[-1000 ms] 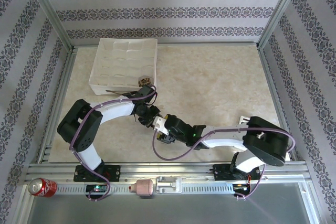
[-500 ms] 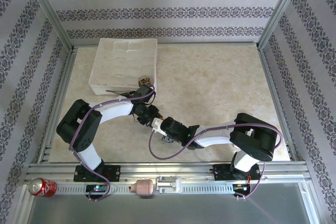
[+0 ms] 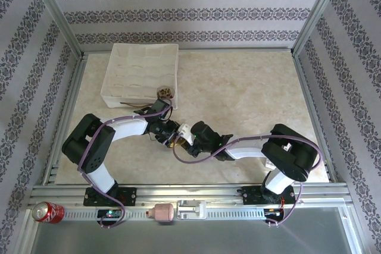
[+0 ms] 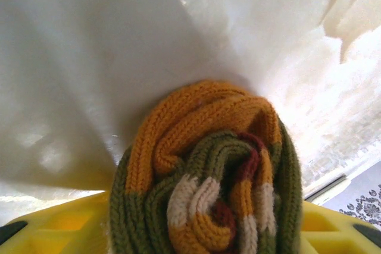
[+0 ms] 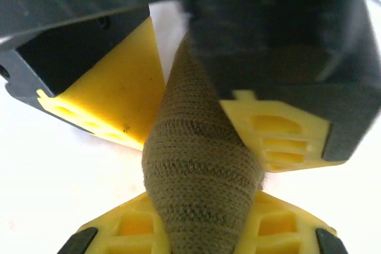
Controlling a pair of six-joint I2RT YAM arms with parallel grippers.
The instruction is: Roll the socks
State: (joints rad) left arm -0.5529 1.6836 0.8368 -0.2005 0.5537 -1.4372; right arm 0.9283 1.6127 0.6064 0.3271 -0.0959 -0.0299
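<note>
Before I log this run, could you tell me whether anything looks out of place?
A red soda can stands upright on the front rail, left of the left arm's base, an odd thing at a sock-rolling station.

Both arms share one build: rounded black joint housings (image 3: 83,147), glossy white link shells (image 3: 128,128) between them, and black bases (image 3: 98,196). A loose purple cable (image 3: 191,159) trails along the right arm (image 3: 250,147) and another along the left arm (image 3: 104,173). The left tool (image 4: 205,236) and right tool (image 5: 202,233) carry bright yellow plastic fingers (image 5: 128,227) with moulded rectangular pockets, mounted on black blocks (image 5: 77,57)
</note>
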